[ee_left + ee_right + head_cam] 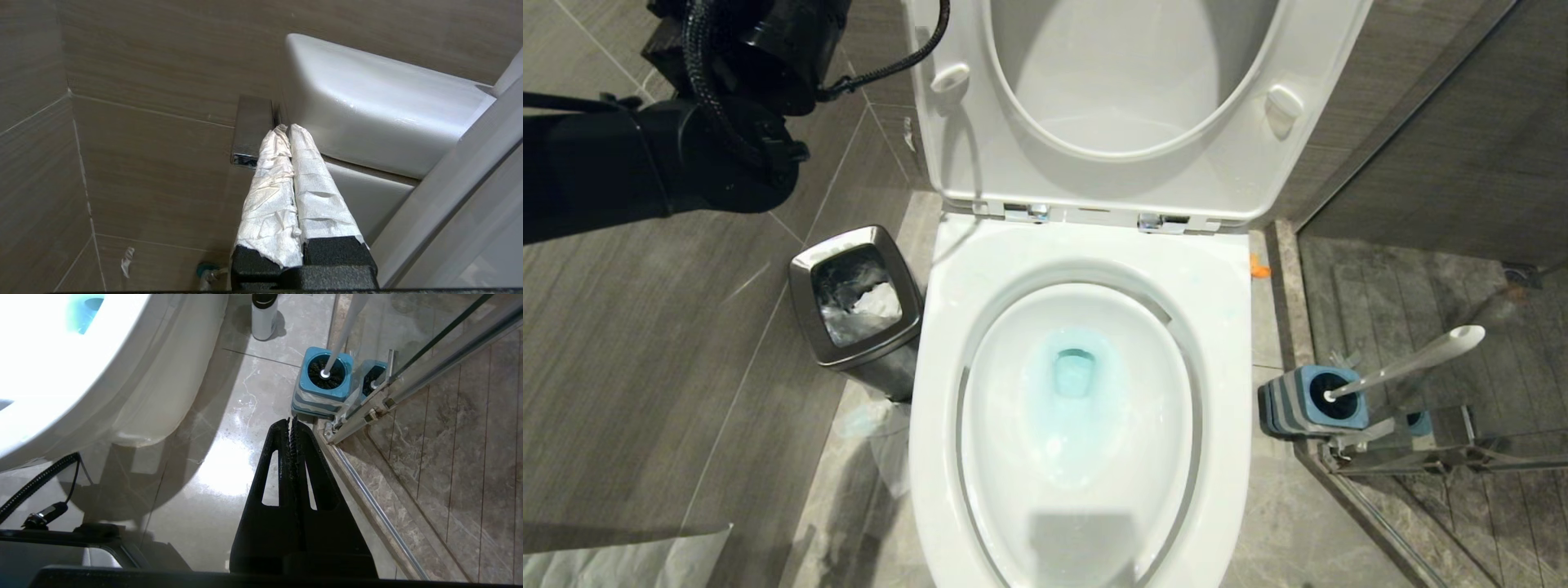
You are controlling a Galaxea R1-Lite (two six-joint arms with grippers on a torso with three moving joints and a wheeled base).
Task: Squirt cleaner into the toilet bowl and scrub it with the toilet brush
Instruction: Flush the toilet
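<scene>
The toilet bowl (pixel 1086 392) sits open below me, cleaner (pixel 1072 384) tinting its water. The toilet brush (pixel 1409 361) stands in its holder (pixel 1311 400) against the glass door (pixel 429 355). My left gripper (pixel 284 130) is closed empty beside the tank (pixel 367 110); my right gripper (pixel 292 424) hangs closed, empty, over open floor (pixel 220 428).

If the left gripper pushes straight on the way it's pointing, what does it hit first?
Probably the chrome flush lever at the side of the toilet tank: the shut left gripper has its paper-wrapped fingertips pointing at it. Depth is unclear; the tank's corner sits just beside that line.
</scene>
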